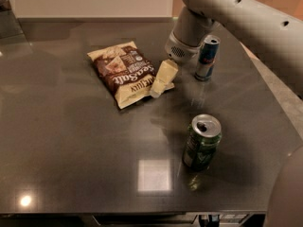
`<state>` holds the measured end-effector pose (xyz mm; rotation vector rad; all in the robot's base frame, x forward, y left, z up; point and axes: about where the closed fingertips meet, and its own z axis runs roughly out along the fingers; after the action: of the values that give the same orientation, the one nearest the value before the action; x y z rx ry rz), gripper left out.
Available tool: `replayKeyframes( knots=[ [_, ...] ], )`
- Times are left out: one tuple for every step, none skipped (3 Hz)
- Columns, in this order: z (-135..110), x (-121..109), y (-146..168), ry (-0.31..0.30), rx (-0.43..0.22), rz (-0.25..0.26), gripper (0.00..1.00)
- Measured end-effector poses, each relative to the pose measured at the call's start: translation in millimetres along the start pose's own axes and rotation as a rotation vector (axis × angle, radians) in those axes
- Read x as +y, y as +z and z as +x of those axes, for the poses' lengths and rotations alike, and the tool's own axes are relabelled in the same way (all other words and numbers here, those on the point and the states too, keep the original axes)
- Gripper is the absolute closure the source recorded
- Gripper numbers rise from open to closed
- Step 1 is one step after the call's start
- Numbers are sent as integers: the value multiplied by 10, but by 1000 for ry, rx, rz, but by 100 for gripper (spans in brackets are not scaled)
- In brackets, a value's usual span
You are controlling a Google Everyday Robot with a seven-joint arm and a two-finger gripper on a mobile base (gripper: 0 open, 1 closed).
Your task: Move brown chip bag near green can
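Note:
The brown chip bag (pixel 124 72) lies flat on the dark table (pixel 71 150), left of centre towards the back, with white "Sea Salt" lettering on it. The green can (pixel 202 143) stands upright at the front right, silver top with its opening showing, well apart from the bag. My gripper (pixel 158 85) reaches down from the grey arm (pixel 222 8) at the upper right. Its cream tip is at the bag's right edge, over the near corner. I cannot tell whether it touches the bag.
A taller slim blue-and-silver can (pixel 207 58) stands upright at the back right, just right of my wrist. The table's front edge (pixel 142 214) runs along the bottom and its right edge falls off towards the floor.

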<state>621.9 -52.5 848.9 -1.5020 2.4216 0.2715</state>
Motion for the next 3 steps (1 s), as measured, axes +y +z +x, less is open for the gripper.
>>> replayKeyframes(
  knots=[
    [-166,-57,220,-23,-24,1,0],
    [-195,-61,252,-28,-26,-1,0],
    [-224,-34,293,-35,-33,-20,18]
  ],
)
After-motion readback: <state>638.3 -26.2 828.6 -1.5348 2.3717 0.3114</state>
